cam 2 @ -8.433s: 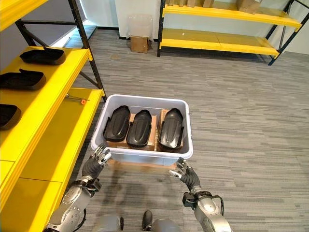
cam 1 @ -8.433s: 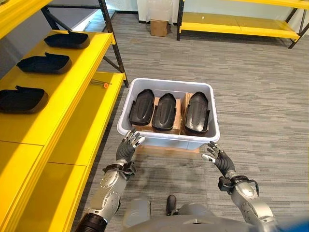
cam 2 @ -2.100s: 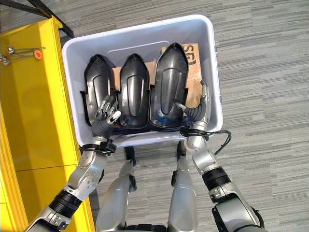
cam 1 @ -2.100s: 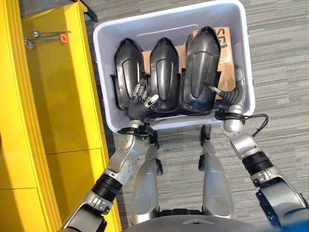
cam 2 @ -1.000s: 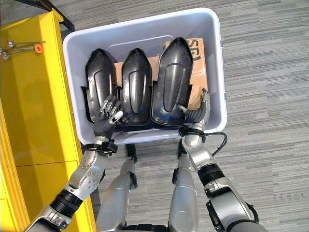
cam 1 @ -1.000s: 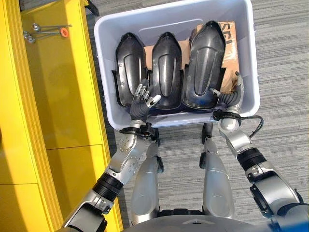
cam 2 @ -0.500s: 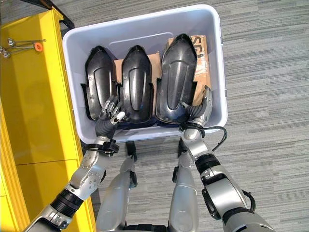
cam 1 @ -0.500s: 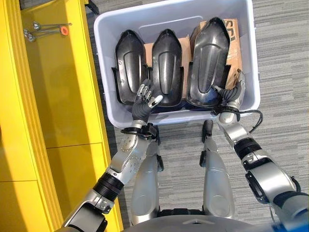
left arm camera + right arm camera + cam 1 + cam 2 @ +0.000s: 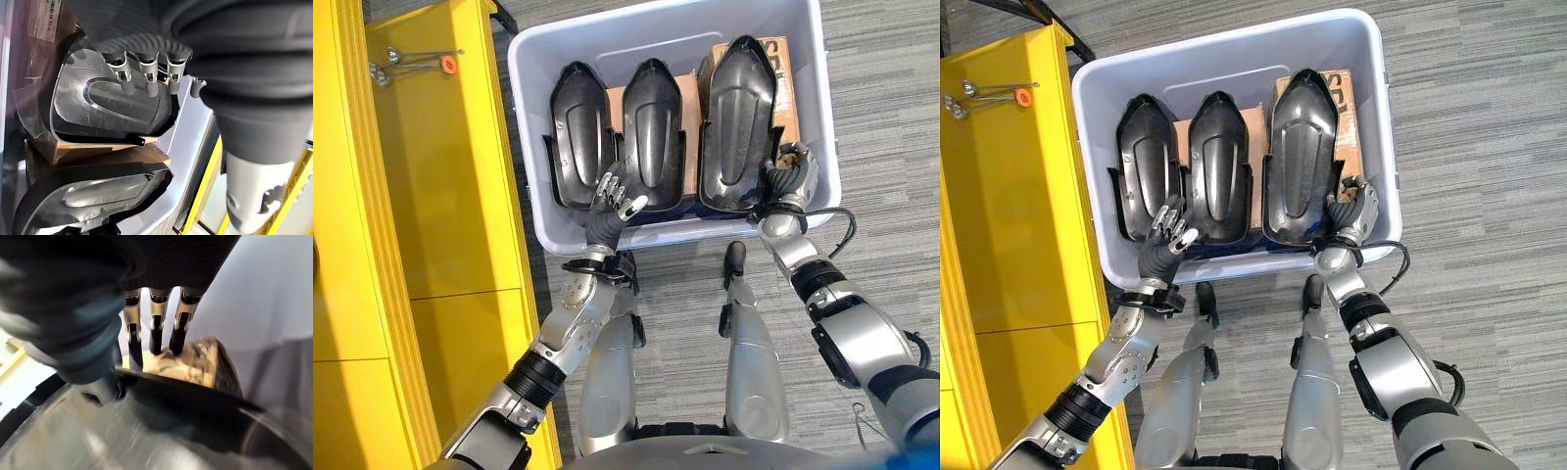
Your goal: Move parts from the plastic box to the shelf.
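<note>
I see yellow shelf (image 9: 440, 196) left of box, metal tools with orange tip (image 9: 411, 67) on it. Three glossy black moulded parts (image 9: 653, 132) side by side in grey plastic box (image 9: 680, 34) on cardboard (image 9: 693, 98), long axes pointing away from me. Left hand (image 9: 607, 211) fingers spread, near box's front edge. Right hand (image 9: 1349, 213) curled round rightmost part's (image 9: 1301, 152) edge.

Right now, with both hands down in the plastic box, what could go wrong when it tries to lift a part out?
The right hand grips only the near right edge of the rightmost part, so the part may tilt or slip. The three parts sit packed side by side, so lifting one could drag the middle part. The left hand hovers open and supports nothing.
</note>
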You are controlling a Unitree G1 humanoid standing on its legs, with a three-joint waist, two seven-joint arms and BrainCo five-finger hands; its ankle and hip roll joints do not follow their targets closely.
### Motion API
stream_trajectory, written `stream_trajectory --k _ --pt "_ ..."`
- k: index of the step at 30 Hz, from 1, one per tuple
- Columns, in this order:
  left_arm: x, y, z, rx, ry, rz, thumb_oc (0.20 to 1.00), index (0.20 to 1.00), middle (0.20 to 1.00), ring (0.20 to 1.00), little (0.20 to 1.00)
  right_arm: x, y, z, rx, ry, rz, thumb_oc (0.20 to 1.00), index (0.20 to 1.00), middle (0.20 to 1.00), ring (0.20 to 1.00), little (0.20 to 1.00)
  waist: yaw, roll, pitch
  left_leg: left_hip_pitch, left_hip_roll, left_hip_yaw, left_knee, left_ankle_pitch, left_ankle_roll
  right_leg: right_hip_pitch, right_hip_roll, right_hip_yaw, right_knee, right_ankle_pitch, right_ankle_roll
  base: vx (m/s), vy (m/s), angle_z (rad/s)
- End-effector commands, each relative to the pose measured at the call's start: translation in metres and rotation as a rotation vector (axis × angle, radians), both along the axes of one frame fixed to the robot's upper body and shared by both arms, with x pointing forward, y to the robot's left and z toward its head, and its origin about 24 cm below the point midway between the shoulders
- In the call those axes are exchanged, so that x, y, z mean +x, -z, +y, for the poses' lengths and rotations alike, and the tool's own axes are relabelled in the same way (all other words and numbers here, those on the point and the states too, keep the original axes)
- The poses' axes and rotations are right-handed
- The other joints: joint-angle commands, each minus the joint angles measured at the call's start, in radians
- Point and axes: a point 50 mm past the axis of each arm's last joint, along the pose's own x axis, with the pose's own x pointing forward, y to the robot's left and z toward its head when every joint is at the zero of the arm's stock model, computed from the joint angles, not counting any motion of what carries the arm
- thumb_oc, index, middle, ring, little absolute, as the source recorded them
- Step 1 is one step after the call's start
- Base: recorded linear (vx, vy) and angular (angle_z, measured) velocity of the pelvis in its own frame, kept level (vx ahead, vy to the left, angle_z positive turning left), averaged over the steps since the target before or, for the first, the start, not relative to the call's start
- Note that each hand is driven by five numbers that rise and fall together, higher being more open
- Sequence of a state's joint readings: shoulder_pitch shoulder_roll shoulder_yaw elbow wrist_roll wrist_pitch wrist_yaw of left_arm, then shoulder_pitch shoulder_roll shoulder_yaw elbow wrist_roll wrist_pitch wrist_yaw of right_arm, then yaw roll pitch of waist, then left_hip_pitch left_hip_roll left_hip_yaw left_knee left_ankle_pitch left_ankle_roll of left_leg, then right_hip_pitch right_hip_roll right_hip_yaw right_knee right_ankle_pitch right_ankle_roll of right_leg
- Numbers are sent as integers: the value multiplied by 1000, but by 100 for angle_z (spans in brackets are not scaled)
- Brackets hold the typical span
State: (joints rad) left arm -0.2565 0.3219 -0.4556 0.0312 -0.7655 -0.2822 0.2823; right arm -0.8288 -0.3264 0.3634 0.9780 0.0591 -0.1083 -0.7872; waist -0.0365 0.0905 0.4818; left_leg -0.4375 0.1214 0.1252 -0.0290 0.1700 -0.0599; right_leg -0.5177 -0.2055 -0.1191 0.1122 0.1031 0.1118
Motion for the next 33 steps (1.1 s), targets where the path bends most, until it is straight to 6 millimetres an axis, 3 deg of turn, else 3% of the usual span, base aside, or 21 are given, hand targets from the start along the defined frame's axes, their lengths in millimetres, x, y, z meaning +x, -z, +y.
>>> stream_trajectory --k 1,18,22,33 --pt "-4 -28 -2 -7 39 -150 1000 1000 1000 1000 1000 -15 55 27 47 -124 257 200 200 200 200 200 45 -14 2 30 20 -72 97 -153 -25 16 -45 -22 -3 -47 31 0 0 0" --pt "-8 -16 13 23 22 -104 1000 1000 1000 1000 1000 -11 20 3 5 -84 97 200 200 200 200 200 49 -53 -64 133 36 -80 78 -162 -31 130 -35 -39 -21 -55 31 1 -1 3" --pt "-10 -8 20 31 7 -72 1000 1000 1000 1000 1000 -11 -11 12 0 -138 -55 200 200 200 200 200 46 -65 -95 179 46 -73 62 -163 -33 165 -24 -40 -27 -60 32 0 0 0" --pt "-22 14 39 28 -64 25 1000 1000 1000 1000 1000 -30 -36 44 59 -308 -234 200 200 200 200 200 45 -76 -153 250 65 -52 49 -166 -39 231 -8 -42 -50 -68 32 -1 -13 -2"
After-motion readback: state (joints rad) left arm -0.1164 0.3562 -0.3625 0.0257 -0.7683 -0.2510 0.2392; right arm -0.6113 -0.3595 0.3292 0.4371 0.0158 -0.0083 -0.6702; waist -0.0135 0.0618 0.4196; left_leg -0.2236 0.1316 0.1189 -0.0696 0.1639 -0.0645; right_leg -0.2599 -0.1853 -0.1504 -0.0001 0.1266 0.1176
